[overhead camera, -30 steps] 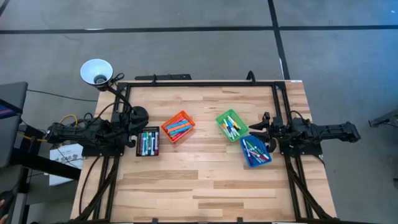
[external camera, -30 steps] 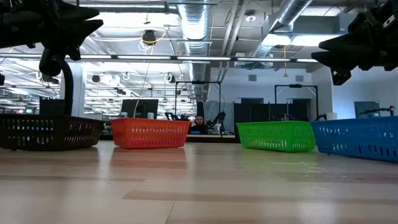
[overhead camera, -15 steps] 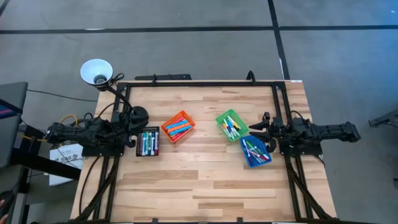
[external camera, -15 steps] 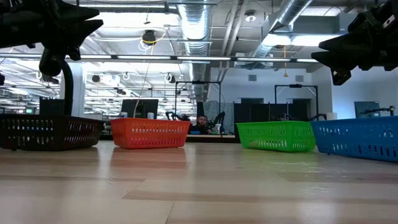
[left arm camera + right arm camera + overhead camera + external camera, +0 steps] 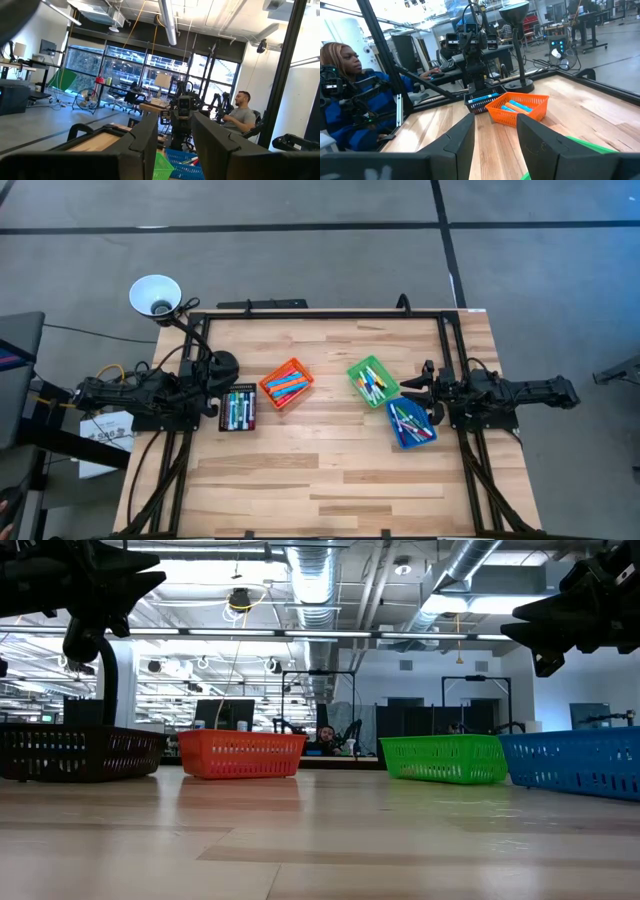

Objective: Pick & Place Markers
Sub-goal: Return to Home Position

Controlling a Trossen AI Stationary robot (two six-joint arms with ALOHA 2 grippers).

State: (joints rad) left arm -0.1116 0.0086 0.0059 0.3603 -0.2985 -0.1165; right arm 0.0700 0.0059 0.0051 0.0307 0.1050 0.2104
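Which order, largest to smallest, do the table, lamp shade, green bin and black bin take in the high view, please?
1. Table.
2. Lamp shade, narrowly, though it stands nearer the camera, so unsure.
3. Green bin and black bin look alike.

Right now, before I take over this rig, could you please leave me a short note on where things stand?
The left gripper is open and empty, drawn in at the left edge of the table, next to the black bin.
The right gripper is open and empty, at the right edge by the green bin and blue bin.
The markers in view all lie in those bins and the orange bin.
Done: sorting looks finished; I see no marker outside a bin.
Left: likely only confirming both arms are parked.
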